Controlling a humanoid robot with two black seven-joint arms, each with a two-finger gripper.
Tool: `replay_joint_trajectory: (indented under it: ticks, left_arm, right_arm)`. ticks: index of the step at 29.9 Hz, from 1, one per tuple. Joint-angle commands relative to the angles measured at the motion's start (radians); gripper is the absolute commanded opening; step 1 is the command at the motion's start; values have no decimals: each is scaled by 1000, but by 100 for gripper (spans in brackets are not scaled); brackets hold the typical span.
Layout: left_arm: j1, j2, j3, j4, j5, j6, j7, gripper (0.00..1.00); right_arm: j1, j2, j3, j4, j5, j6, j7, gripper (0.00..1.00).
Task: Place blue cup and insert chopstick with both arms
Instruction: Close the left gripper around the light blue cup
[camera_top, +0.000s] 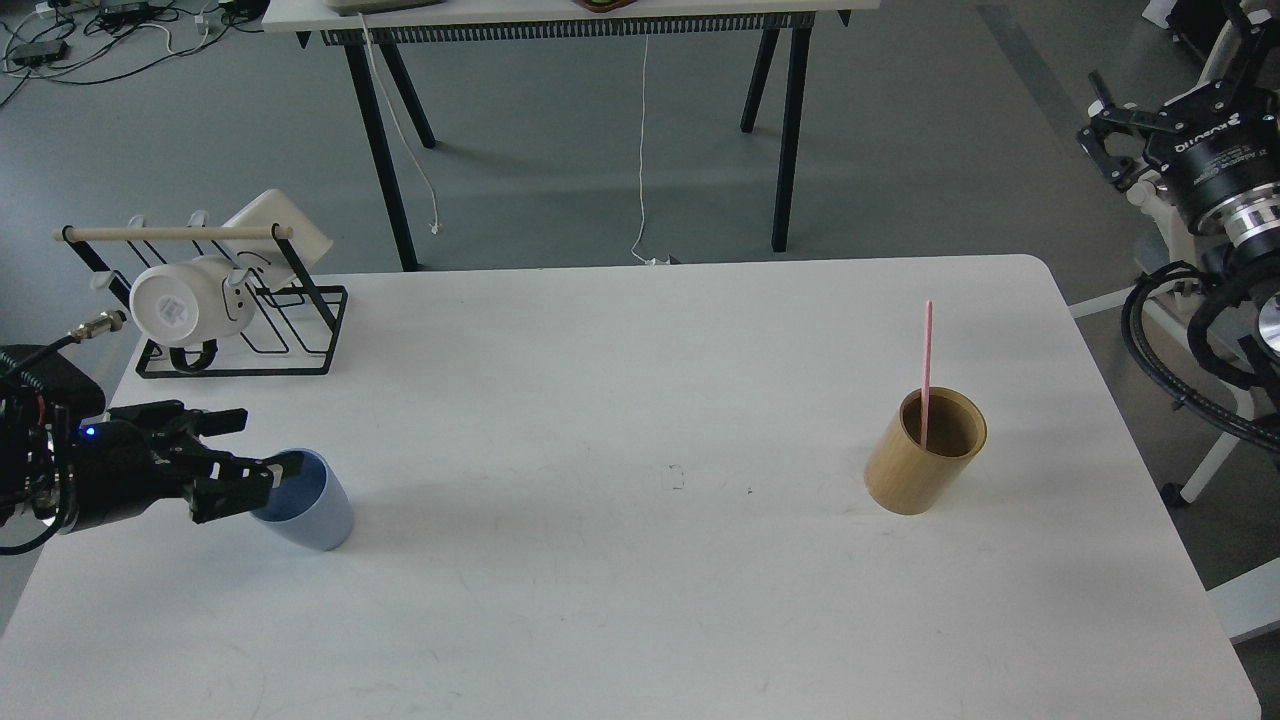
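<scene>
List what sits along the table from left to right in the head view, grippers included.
left gripper → blue cup, its rim between the fingers → tan wooden holder with the pink chopstick standing in it → right gripper, raised off the table's right edge.

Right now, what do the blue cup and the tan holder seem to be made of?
The blue cup looks like matte plastic or glazed ceramic: even pale colour, no shine. The tan holder looks like wood or bamboo: warm brown, dull finish, darker inside. Neither can be told for certain.
</scene>
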Motion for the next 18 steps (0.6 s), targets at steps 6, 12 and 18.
replay_joint_trajectory:
  ticks: [6, 12, 18]
  left_arm:
    - [1, -60, 37, 108, 12, 34, 0, 58]
    - [3, -63, 37, 108, 53, 31, 0, 18]
    - [-8, -63, 36, 103, 62, 29, 0, 7]
  right_arm:
    - [-6, 0, 1, 2, 0, 0, 0, 100]
    - [-6, 0, 1, 2, 0, 0, 0, 100]
    - [-6, -1, 1, 2, 0, 0, 0, 100]
